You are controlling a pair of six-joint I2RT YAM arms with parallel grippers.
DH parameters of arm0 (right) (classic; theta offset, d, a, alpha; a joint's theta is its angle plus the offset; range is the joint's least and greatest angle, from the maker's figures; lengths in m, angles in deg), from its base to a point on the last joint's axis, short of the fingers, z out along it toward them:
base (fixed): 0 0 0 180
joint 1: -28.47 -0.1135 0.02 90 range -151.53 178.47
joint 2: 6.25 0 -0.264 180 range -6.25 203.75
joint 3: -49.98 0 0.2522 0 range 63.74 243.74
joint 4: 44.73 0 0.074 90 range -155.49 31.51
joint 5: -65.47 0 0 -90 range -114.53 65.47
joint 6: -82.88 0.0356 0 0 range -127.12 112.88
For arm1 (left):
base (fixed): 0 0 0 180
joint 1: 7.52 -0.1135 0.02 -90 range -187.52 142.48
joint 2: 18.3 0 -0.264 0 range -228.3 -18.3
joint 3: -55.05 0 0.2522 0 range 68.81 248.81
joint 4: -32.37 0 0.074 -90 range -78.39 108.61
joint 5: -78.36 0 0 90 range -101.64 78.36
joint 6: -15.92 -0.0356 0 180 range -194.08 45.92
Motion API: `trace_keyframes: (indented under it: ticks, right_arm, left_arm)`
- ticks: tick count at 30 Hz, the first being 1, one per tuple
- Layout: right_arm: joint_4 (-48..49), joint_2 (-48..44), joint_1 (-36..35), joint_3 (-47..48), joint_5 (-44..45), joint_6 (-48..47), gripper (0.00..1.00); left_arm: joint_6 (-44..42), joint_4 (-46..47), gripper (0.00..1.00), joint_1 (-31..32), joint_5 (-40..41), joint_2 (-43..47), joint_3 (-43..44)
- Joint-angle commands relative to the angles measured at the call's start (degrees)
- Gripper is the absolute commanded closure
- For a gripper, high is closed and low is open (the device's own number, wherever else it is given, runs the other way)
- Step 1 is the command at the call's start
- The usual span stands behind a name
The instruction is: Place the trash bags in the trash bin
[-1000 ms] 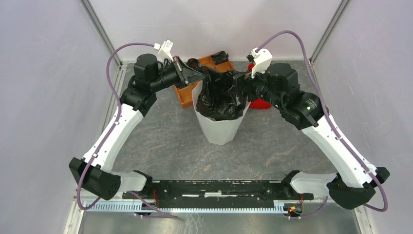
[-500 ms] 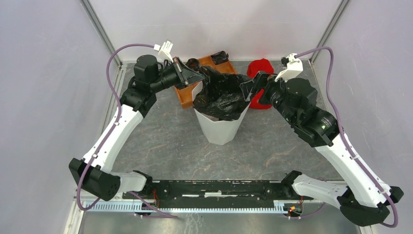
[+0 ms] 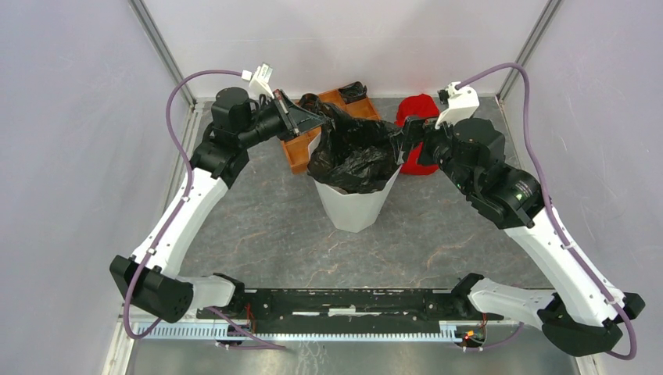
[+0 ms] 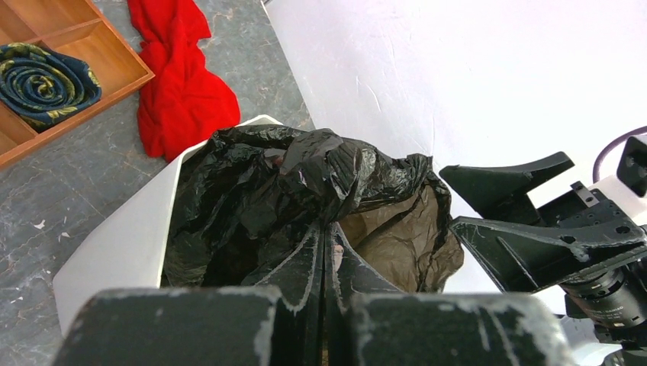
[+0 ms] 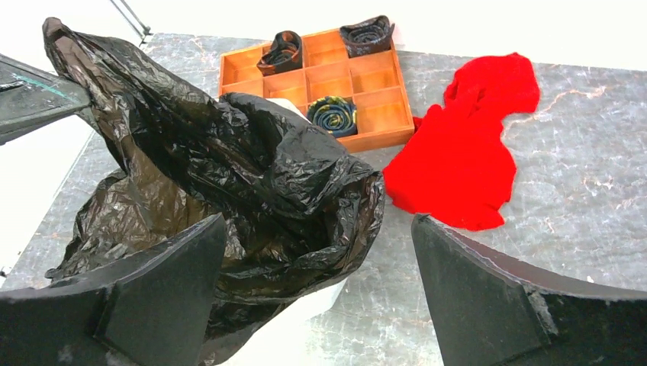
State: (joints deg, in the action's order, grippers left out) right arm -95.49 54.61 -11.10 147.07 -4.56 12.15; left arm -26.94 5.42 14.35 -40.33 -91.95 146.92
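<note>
Crinkly black bag is bulging from the faceted white bin; left gripper is pinching it, right gripper is gaping alongside.

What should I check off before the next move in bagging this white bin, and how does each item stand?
1. Grip: left fingers shut on the trash bag: ok.
2. Free arm: right fingers open, holding nothing: ok.
3. The trash bin stands upright: ok.
4. Bag fully down inside the bin: not ok, much of it bunches above the rim.
5. Bag reaches the bin's bottom: cannot tell, the inside is hidden.
</note>
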Motion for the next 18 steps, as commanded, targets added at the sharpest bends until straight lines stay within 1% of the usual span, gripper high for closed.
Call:
trace_keyframes:
  ticks: [1,6,7,9,10,11,13,14,16,17,18]
  right_arm:
    - [-1.32,-0.72,0.11,0.11,1.91,4.57,0.02]
    - [1.35,-1.37,0.14,-4.35,-1.79,10.41,0.02]
    - [2.78,-1.73,0.16,-5.52,-3.34,10.93,0.11]
    - [5.98,-2.51,0.11,-7.55,-7.49,9.90,0.43]
    - [6.62,-2.67,0.07,-7.94,-7.70,9.09,0.62]
    - [6.73,-2.80,0.12,-7.90,-7.55,7.56,0.77]
    - [6.09,-2.89,0.11,-7.41,-5.66,3.80,0.98]
    - [5.87,-2.86,0.11,-7.24,-4.31,1.76,1.00]
    - [5.92,-2.87,0.25,-7.26,-3.90,-0.83,1.00]
    - [6.93,-3.12,0.30,-7.82,-5.33,-1.68,1.00]
    - [8.14,-3.48,0.29,-8.88,-6.38,-1.62,1.00]
  left_arm:
    - [2.51,2.28,0.98,-0.19,-0.15,2.54,0.61]
    - [3.04,2.25,0.98,-0.18,-1.43,2.26,1.82]
    - [3.01,1.94,0.98,-0.16,-1.60,2.22,2.00]
    - [2.05,0.92,0.98,-0.22,-1.29,2.26,2.43]
    - [1.25,-0.13,0.98,-0.23,-0.58,2.43,2.58]
    - [0.19,-1.65,0.98,-0.29,0.53,2.64,3.28]
    - [-2.14,-5.58,0.98,-0.65,3.71,2.88,4.46]
    - [-3.16,-7.24,0.98,-0.93,4.94,3.01,4.87]
    - [-4.34,-9.82,0.98,-2.09,6.06,3.14,4.96]
    - [-4.92,-10.86,0.97,-2.62,6.37,3.28,4.92]
    - [-5.88,-12.01,0.93,-3.05,7.21,3.57,4.95]
